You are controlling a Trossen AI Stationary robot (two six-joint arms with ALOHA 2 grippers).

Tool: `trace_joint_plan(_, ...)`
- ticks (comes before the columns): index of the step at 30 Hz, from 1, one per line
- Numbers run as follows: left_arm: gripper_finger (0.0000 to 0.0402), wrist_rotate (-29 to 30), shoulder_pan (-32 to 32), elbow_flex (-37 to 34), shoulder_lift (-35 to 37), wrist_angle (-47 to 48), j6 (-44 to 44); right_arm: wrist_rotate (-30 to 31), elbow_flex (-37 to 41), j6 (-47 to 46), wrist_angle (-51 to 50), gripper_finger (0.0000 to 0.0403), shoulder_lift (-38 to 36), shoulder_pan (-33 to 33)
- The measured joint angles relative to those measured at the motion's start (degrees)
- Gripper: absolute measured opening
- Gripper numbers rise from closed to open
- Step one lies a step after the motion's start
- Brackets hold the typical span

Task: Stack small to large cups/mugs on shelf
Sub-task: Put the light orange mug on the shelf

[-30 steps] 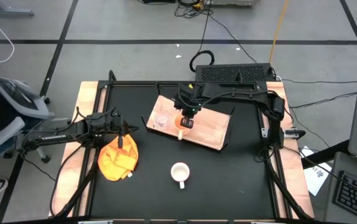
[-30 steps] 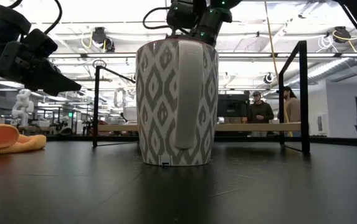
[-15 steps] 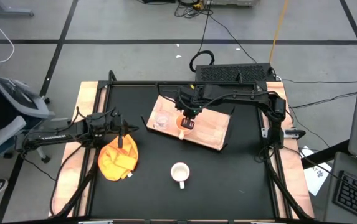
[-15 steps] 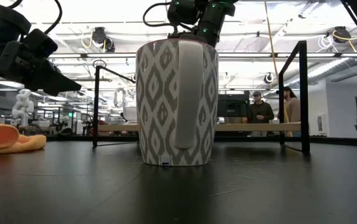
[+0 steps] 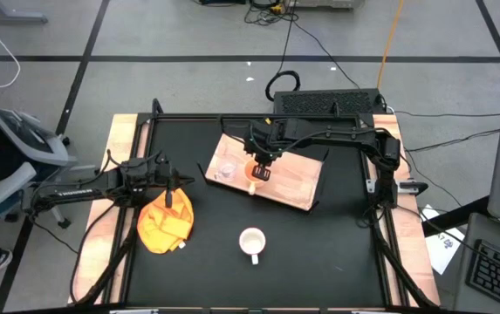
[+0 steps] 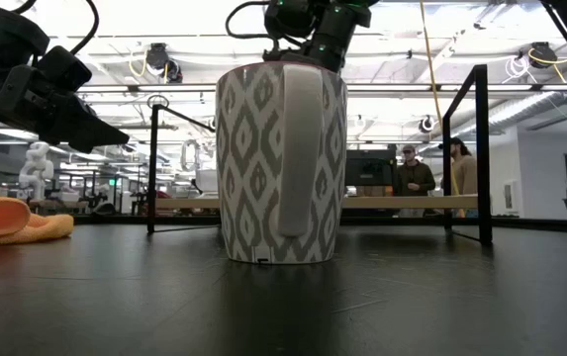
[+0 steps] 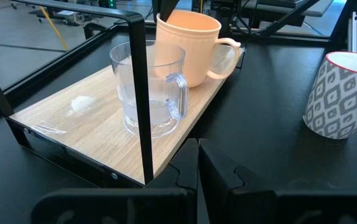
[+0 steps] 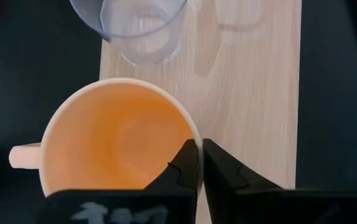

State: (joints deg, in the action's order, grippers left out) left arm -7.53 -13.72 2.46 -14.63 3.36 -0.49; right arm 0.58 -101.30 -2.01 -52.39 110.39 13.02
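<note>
Right tool (image 8: 195, 163): closed, pinching the orange mug's (image 8: 119, 138) rim on the wood shelf (image 8: 253, 81).
Left tool (image 7: 197, 163): closed, empty, above the yellow cloth (image 5: 165, 223).

Two matte black jointed arms (image 5: 84, 187) trailing black cables.

The right pincer (image 5: 263, 172), clamped on the yellow-orange mug's (image 5: 256, 172) rim, has edged slightly away from the white mug (image 5: 251, 241).
</note>
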Motion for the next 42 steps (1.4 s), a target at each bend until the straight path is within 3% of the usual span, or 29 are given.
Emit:
trace_joint_plan(6,0.0017,0.0,-0.02,0.0,0.0,0.0,0.0,-0.21,1.03,-0.14,-0.17,0.0,-1.0,0.0)
trace_joint_plan(13,0.0017,-0.02,0.0,0.0,0.02,0.0,-0.01,-0.63,13.21,-0.29,10.17,0.0,-9.34,0.79)
trace_joint_plan(18,0.0017,0.0,-0.02,0.0,0.0,-0.04,0.07,-0.7,18.78,-1.42,12.24,0.0,-14.34,1.66)
trace_joint_plan(32,0.0017,0.0,0.0,0.0,0.02,-0.46,-0.7,-6.62,18.97,0.58,8.89,0.0,-15.26,2.35)
trace_joint_plan(42,0.0017,0.0,-0.02,-0.02,0.02,-0.11,-1.01,-6.64,18.98,0.4,8.58,0.0,-13.75,2.34)
